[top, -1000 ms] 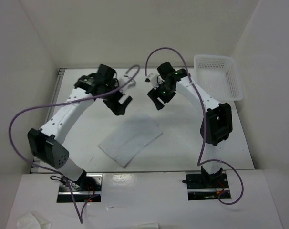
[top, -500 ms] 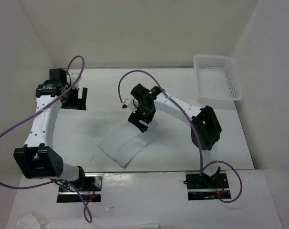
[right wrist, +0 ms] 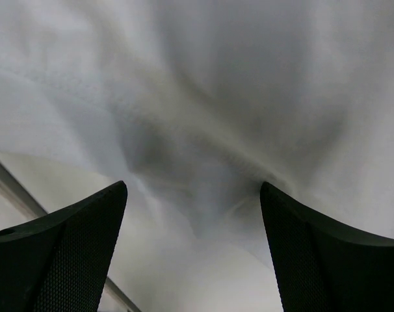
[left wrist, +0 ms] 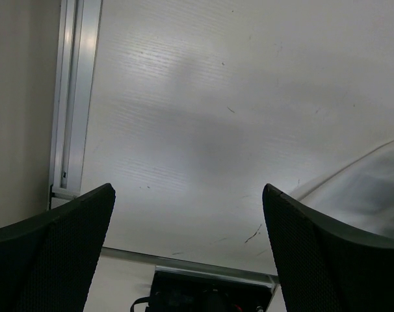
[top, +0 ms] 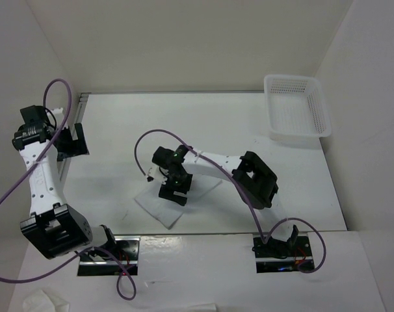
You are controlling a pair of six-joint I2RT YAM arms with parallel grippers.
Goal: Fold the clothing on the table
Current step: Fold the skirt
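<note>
Right claw (top: 173,192) hides much of the clothing (top: 157,207).
Both gape empty; left claw (top: 72,140) hovers at the surface's (top: 249,123) left edge.

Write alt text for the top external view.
The right gripper, jaws open, reaches low over the white clothing at the table's near centre. The left gripper, open, hangs at the table's left edge; a mesh basket sits far right.

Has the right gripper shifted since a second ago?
Yes. The right gripper has swung left and down the top view, away from the basket, and now hangs over the clothing.
</note>
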